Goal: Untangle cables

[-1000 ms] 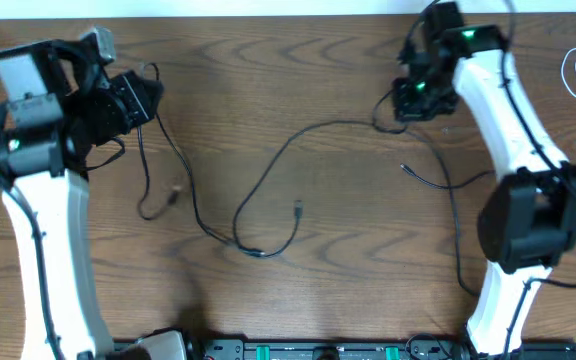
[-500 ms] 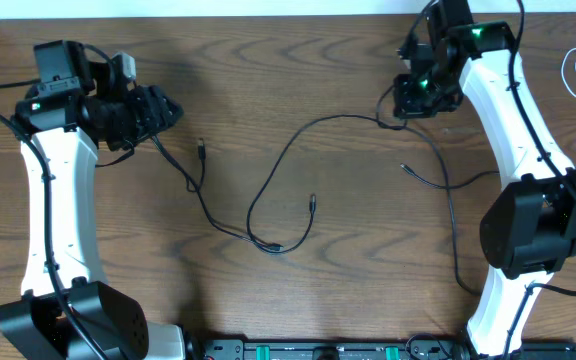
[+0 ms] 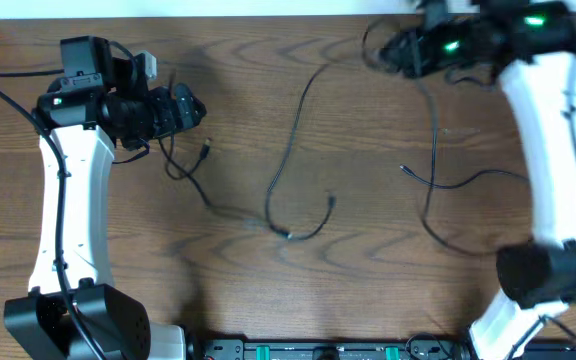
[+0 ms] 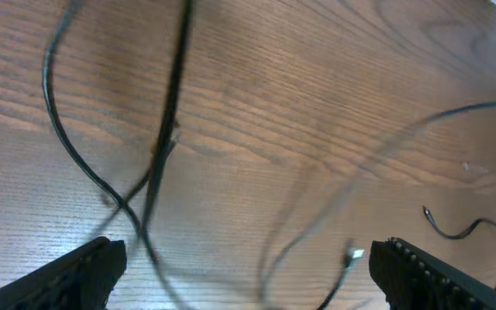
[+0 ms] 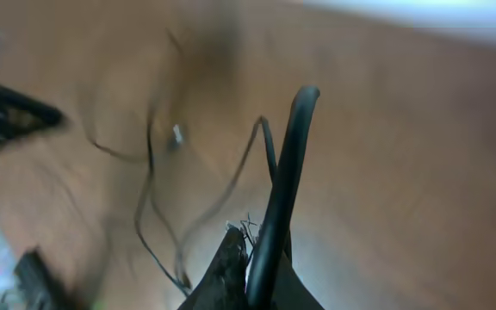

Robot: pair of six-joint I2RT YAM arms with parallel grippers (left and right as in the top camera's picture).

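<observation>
Thin black cables lie spread over the wooden table. One long cable runs from the far edge down to a hook with a plug end. Another cable lies loose just below my left gripper, which stands open above it with nothing between its fingers. In the left wrist view crossed black cables and a small plug lie under the wide-open left gripper. My right gripper, blurred at the far edge, is shut on a thin black cable that hangs down from it. The right wrist view shows the right gripper pinched shut on that strand.
The table's far edge meets a white wall right behind both grippers. A black console lines the near edge between the two arm bases. The black cable held by my right gripper arches in front of the right wrist camera.
My left gripper has opened and let go of its cable, whose end now lies on the table. My right arm has swung back toward the far edge, dragging its cable along.
</observation>
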